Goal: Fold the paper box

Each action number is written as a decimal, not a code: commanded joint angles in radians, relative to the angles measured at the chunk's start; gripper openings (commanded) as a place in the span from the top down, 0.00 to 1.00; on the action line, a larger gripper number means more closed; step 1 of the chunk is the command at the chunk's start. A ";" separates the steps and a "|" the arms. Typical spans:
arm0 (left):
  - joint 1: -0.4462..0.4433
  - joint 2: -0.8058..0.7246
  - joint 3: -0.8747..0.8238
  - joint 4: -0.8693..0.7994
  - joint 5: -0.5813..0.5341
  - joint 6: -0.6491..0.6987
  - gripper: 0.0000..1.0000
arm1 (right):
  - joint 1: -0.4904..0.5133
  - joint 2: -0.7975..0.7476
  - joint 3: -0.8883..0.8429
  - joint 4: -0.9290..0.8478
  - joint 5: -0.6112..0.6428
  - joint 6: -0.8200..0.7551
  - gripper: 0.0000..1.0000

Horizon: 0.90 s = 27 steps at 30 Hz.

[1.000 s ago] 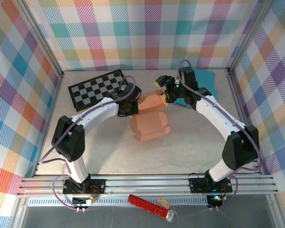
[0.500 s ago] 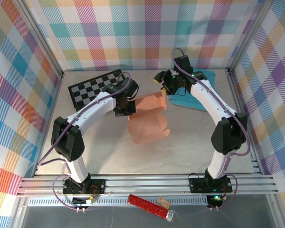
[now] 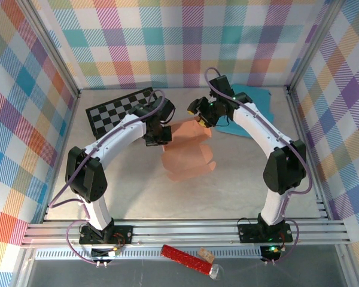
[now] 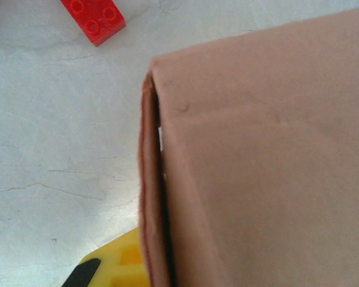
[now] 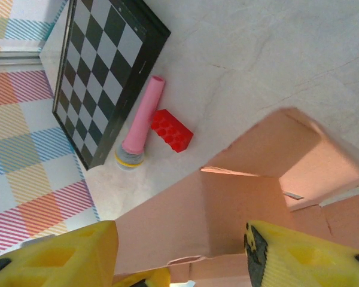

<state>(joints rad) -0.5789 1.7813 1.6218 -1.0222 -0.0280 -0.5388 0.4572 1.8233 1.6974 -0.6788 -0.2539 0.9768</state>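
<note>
paper box: i see the salmon paper box (image 3: pixel 188 154) mid-counter between the two arms, partly folded, with a flap raised at its far end.
left tool: my left tool (image 3: pixel 158 136) sits at the box's left far edge, jaws narrow and pinched on the cardboard; in the left wrist view a yellow finger (image 4: pixel 122 267) shows right beside the box's doubled edge (image 4: pixel 152 197).
right tool: my right tool (image 3: pixel 201 115) is over the box's far flap, jaws standing wide; in the right wrist view its yellow fingers (image 5: pixel 54 251) sit either side of a box panel (image 5: pixel 185 221), and i can't tell whether they touch it.
counter: pale, marbled counter (image 3: pixel 245 176).
chessboard: black-and-white chessboard (image 3: pixel 121 112) at far left, flat.
red brick: studded red brick (image 5: pixel 172 130) just beside the chessboard, near the box.
pink tube: pink tube (image 5: pixel 142 116) lying against the chessboard's edge, touching the brick.
teal cloth: teal cloth (image 3: pixel 254 110) far right, under the right arm.
writing: a tag (image 3: pixel 206 255) on a red strip at the near rail, too small for me to read.
</note>
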 commanded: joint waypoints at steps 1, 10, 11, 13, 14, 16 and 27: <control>0.016 0.013 0.026 -0.032 0.028 -0.008 1.00 | 0.000 -0.085 -0.030 -0.029 0.064 -0.066 0.39; 0.036 0.022 0.060 -0.023 0.069 0.002 1.00 | 0.000 -0.293 -0.365 0.112 0.038 -0.029 0.45; 0.036 0.024 0.065 -0.025 0.074 0.003 1.00 | 0.000 -0.297 -0.384 0.124 0.036 -0.028 0.45; 0.036 0.027 0.070 -0.028 0.084 0.005 1.00 | 0.000 -0.294 -0.419 0.162 0.037 -0.033 0.46; 0.036 0.027 0.070 -0.028 0.089 0.007 1.00 | 0.000 -0.287 -0.424 0.173 0.040 -0.039 0.46; 0.036 0.026 0.072 -0.031 0.092 0.010 1.00 | -0.003 -0.262 -0.418 0.185 0.047 -0.053 0.46; 0.036 0.022 0.073 -0.032 0.107 0.009 1.00 | -0.011 -0.198 -0.372 0.133 0.110 -0.124 0.47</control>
<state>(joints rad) -0.5510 1.8030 1.6665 -1.0222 0.0528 -0.5343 0.4511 1.6245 1.3037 -0.5415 -0.1688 0.8886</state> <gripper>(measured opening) 0.069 0.530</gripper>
